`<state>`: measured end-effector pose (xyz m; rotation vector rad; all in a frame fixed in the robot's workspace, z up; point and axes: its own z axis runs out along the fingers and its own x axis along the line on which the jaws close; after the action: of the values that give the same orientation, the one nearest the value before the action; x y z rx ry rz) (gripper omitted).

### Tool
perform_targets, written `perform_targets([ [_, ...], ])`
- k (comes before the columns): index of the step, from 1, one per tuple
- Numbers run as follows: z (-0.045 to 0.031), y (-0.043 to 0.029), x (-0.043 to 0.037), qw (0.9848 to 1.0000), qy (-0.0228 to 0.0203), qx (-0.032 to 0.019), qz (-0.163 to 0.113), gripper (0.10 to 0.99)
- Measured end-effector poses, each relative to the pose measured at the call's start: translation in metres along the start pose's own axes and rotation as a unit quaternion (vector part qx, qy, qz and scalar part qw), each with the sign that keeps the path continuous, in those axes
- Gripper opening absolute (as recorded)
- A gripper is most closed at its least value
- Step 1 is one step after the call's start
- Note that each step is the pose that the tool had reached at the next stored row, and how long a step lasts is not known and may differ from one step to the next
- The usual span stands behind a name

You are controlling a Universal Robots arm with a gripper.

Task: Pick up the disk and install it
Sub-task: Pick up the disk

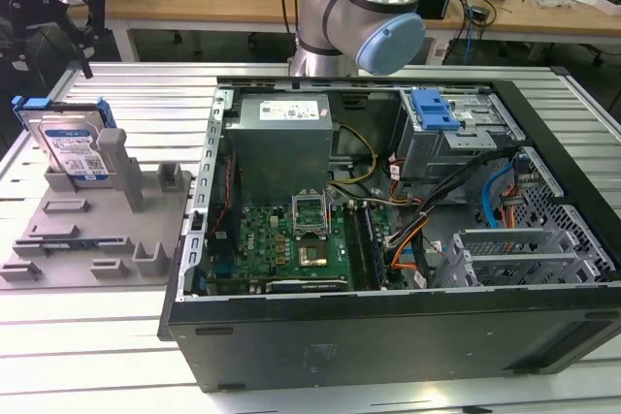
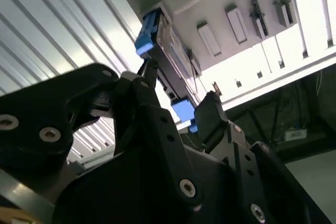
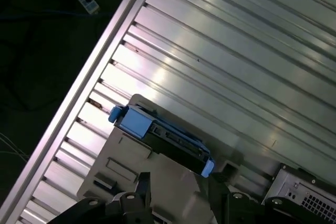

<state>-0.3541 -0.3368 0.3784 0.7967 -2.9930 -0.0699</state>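
Location: the flat rectangular silver-grey hard disk in its blue plastic carrier [image 1: 70,147] stands on edge, leaning back, in a grey moulded plastic holder [image 1: 97,230]. The holder rests on the ribbed aluminium table [image 1: 107,346], towards the exterior view's left.

Clearances: the holder lies just beside the side wall of the open black computer case [image 1: 388,332]. Bare table surface lies in front of it and on the side away from the case. In the first wrist view the table's edge runs near the holder, with dark floor beyond. The grey metal drive cage [image 1: 456,147], topped by a blue latch piece [image 1: 433,110], sits well apart from the disk, in the case's far corner.

End effector: the black gripper [image 3: 178,182] has its two fingers [image 3: 142,184] spread, with nothing between them. It is nearest to the disk and clear of it.

Obstructions: the holder's grey uprights cover the disk's lower edge. In the second wrist view the gripper [image 2: 181,85] overlaps part of the disk [image 2: 170,56]. The grey robot arm [image 1: 374,7] is cut off by the frame.

Orientation: the label face is turned towards the exterior camera. In the first wrist view the disk [image 3: 168,137] is seen edge-on, its long axis running between the blue end tabs, parallel to the table's ribs.
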Motion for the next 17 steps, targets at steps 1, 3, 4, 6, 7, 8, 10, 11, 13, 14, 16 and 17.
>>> perform_targets([
  [1, 0.0001, 0.0004, 0.0008, 0.9999, 0.0008, 0.0005, -0.016, 0.557],
  [3, 0.0006, 0.0005, 0.0008, 0.9985, 0.0029, 0.0016, -0.054, 0.557],
  [4, 0.0011, 0.0005, 0.0007, 0.9974, 0.0039, 0.0022, -0.072, 0.557],
  [6, 0.0014, 0.0004, 0.0008, 0.9957, 0.0050, 0.0028, -0.093, 0.557],
  [7, 0.0018, 0.0004, 0.0007, 0.9939, 0.0060, 0.0034, -0.110, 0.557],
  [8, 0.0020, 0.0004, 0.0007, 0.9921, 0.0069, 0.0038, -0.126, 0.557],
  [10, 0.0023, 0.0004, 0.0007, 0.9875, 0.0086, 0.0048, -0.157, 0.557],
  [11, 0.0024, 0.0004, 0.0007, 0.9860, 0.0091, 0.0051, -0.166, 0.557],
  [13, 0.0024, 0.0004, 0.0007, 0.9823, 0.0103, 0.0057, -0.187, 0.557],
  [14, 0.0024, 0.0004, 0.0007, 0.9806, 0.0107, 0.0060, -0.196, 0.557],
  [16, 0.0024, 0.0004, 0.0007, 0.9762, 0.0119, 0.0066, -0.216, 0.557],
  [17, 0.0025, 0.0004, 0.0007, 0.9740, 0.0123, 0.0069, -0.226, 0.557],
])
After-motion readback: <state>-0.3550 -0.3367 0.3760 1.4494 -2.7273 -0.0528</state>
